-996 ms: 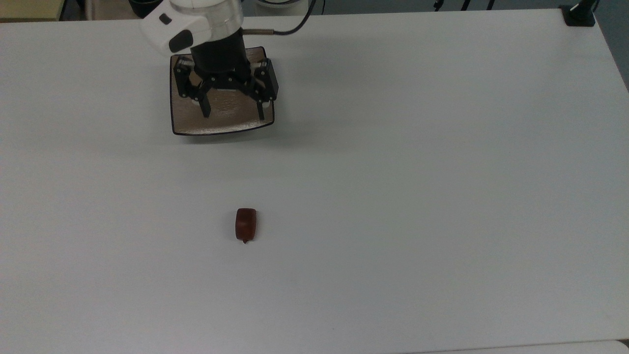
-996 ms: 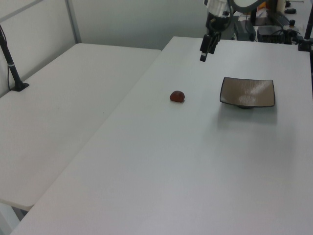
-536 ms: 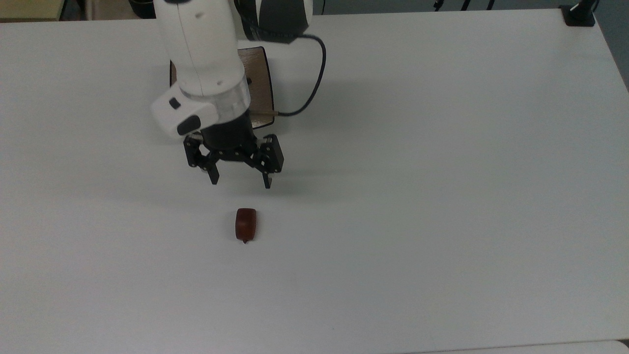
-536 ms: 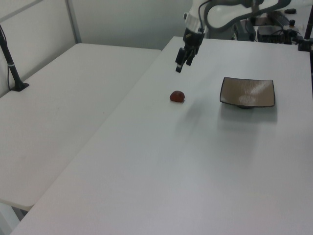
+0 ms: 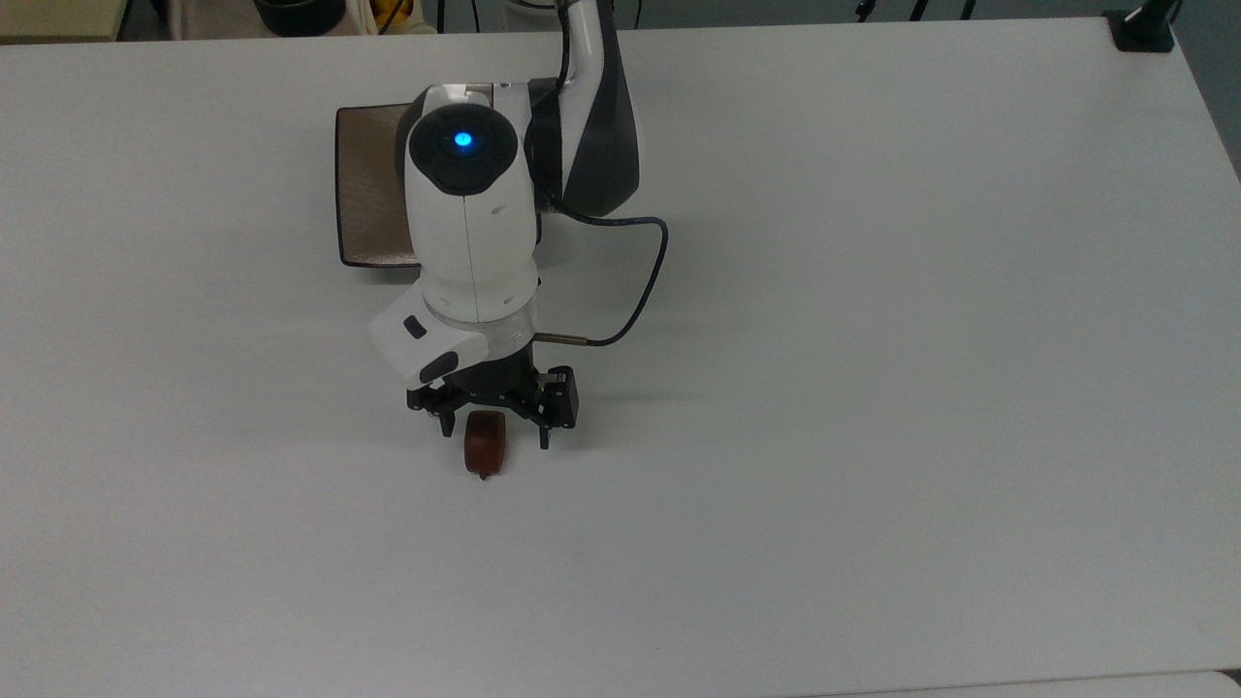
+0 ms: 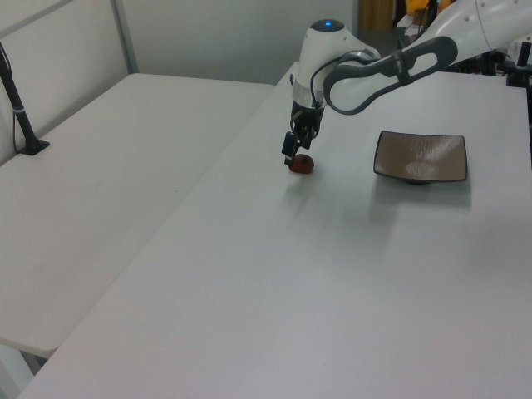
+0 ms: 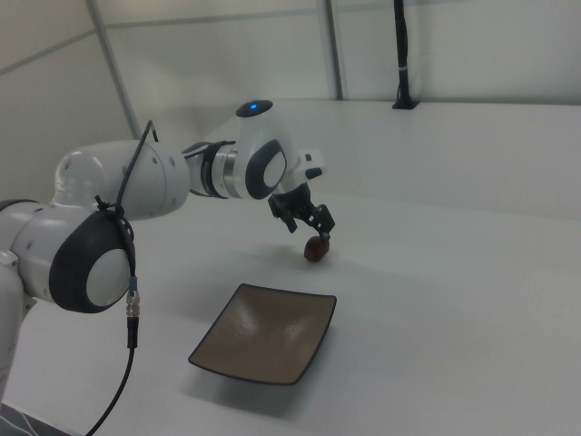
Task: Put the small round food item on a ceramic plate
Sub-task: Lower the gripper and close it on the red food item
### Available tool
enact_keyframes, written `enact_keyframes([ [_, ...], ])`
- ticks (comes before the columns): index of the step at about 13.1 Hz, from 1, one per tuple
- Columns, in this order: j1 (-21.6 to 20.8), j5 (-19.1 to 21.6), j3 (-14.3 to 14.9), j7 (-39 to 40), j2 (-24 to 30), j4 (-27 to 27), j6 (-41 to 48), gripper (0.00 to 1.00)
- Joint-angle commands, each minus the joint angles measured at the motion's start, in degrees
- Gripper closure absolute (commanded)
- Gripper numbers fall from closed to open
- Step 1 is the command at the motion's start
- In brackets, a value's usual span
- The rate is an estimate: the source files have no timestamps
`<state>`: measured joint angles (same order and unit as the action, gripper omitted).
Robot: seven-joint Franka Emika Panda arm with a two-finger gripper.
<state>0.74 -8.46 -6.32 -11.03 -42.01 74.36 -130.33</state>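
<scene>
White table (image 5: 873, 388) carried the whole scene, with the Franka arm (image 5: 470, 233) reaching across it from the top view's upper edge, a blue light glowing on its joint. Behind the arm lay the ceramic plate (image 5: 366, 184), square, glossy brown and partly covered by the arm in the top view; the right view showed the plate (image 7: 268, 331) with nothing on it. The gripper (image 5: 493, 438) hung low over the table with its fingers spread wide, one on either side of the small round food item (image 5: 485, 443), not closed on it. The dark reddish-brown lump (image 6: 302, 165) rested on the table, well apart from the plate (image 6: 421, 156).
</scene>
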Motion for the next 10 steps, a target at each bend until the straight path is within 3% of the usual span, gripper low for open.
enact_keyframes([
  [1,0.40,-2.61,-0.80,-1.18,-2.11,-1.41,-2.30,0.00],
  [2,0.40,-3.58,-0.88,-1.18,-2.29,-1.15,-2.39,0.00],
  [3,0.40,-4.80,-1.06,-1.18,-2.55,-1.06,-2.30,0.17],
  [4,0.40,-5.60,-1.23,-1.27,-2.64,-1.06,-2.30,0.50],
  [5,0.49,-5.52,-1.23,-1.27,-2.64,-1.06,-2.30,0.74],
  [6,0.58,-5.52,-1.32,-1.27,-2.64,-1.06,-2.39,0.83],
  [7,0.58,-5.52,-1.24,-1.27,-2.64,-1.06,-2.39,0.85],
  [10,1.45,-5.17,-1.93,-1.36,-2.03,-1.41,-1.86,0.86],
])
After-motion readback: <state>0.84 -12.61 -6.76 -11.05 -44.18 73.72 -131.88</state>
